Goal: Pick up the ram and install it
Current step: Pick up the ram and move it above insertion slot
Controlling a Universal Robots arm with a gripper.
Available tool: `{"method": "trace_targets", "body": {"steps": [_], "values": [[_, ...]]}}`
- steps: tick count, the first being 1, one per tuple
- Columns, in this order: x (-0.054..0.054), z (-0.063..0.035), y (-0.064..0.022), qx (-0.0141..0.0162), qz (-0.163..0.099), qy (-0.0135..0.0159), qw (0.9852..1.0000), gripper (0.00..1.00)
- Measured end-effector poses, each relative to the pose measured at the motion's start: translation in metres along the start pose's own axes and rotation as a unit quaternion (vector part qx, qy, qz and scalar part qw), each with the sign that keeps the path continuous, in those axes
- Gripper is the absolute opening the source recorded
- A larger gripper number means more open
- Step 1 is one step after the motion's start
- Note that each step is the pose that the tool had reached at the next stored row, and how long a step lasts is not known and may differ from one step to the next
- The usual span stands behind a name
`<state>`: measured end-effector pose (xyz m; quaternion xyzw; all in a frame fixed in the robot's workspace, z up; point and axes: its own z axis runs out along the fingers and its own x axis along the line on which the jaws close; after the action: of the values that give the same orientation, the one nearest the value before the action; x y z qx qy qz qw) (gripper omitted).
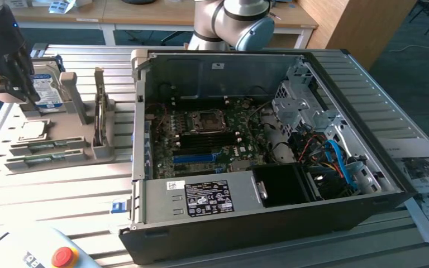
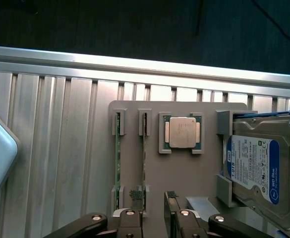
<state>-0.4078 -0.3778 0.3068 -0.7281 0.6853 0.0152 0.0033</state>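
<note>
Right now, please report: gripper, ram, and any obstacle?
Gripper open, empty, above the holder. Ram on edge in its slot, not lifted. Processor and hard drive beside it, apart.

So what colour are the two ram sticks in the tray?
Both ram sticks are green; wrist view shows it best.

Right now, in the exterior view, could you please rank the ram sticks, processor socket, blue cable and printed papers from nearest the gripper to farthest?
1. Ram sticks, in the grey holder by the gripper, exterior view's left.
2. Processor socket, middle of the case.
3. Blue cable, case's right end.
4. Printed papers, far right.
</note>
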Motion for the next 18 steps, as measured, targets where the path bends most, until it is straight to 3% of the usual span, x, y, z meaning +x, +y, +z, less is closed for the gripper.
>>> {"method": "trace_targets", "body": {"steps": [18], "values": [[0.0004, 0.0086, -0.0001, 0.0001, 0.0, 0.0, 1.0, 0.31]]}}
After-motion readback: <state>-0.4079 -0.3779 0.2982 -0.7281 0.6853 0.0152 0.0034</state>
